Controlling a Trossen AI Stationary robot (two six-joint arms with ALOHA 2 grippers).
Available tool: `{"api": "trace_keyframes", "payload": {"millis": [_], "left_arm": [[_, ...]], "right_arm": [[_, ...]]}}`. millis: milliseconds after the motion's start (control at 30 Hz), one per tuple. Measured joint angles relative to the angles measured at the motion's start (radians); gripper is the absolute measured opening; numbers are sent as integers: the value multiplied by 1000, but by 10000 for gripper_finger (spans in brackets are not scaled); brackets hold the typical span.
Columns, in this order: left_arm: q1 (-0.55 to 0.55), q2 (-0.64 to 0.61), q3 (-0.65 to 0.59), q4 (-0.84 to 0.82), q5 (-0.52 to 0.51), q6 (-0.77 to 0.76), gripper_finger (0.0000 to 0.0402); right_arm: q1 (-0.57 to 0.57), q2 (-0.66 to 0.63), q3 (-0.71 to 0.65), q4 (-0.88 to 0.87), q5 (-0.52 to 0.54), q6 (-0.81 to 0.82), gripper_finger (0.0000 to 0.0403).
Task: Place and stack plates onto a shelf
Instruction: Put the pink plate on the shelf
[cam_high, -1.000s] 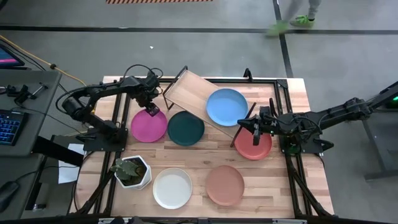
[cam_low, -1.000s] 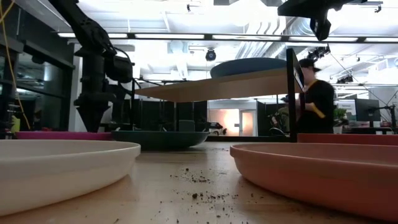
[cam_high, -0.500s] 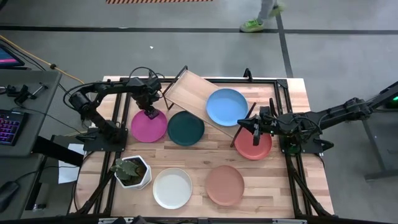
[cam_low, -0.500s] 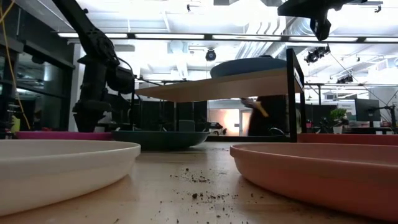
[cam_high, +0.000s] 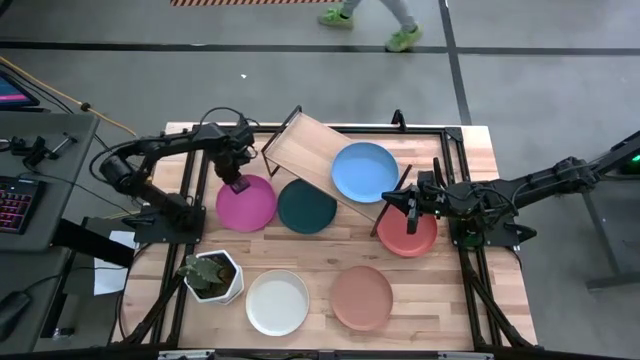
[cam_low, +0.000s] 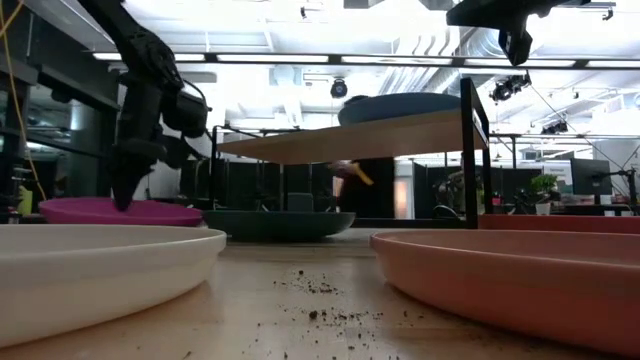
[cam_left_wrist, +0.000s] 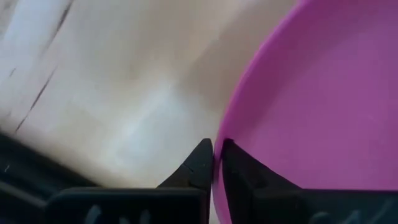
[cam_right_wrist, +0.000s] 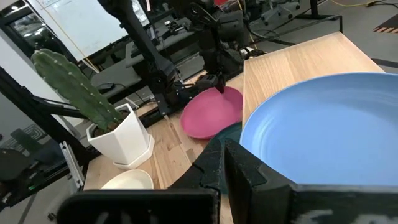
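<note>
The left gripper (cam_high: 238, 184) is down at the back rim of the magenta plate (cam_high: 246, 203), and its fingers (cam_left_wrist: 202, 165) are pinched tight on that rim, one on each side of the edge. From table height the plate tilts, its gripped edge raised off the tabletop (cam_high: 330, 250). Just beside it lies the dark green plate (cam_high: 307, 207), flat on the wood and partly tucked under the shelf (cam_high: 310, 148). The shelf stands at an angle across the back of the table, and the blue plate (cam_high: 364, 171) sits on top of it at the right-hand end.

Over on the other side, the right gripper (cam_high: 409, 209) hangs above the coral red plate (cam_high: 407, 236), fingers pressed together with nothing between them. Near the front edge lie the white plate (cam_high: 277, 302) and the dusty pink plate (cam_high: 361, 297), side by side, apart from each other. A cactus in a white pot (cam_high: 213, 276) stands left of the white one. A person (cam_high: 365, 22) walks past on the floor behind the table.
</note>
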Motion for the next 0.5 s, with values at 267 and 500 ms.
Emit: {"api": "trace_keyframes", "payload": {"millis": [267, 500], "left_arm": [[-2, -163, 50, -242, 98, -31, 2], [-53, -262, 176, -500, 181, -79, 1]], "right_arm": [[0, 0, 0, 0, 0, -1, 0], [0, 0, 0, 0, -1, -5, 0]]}}
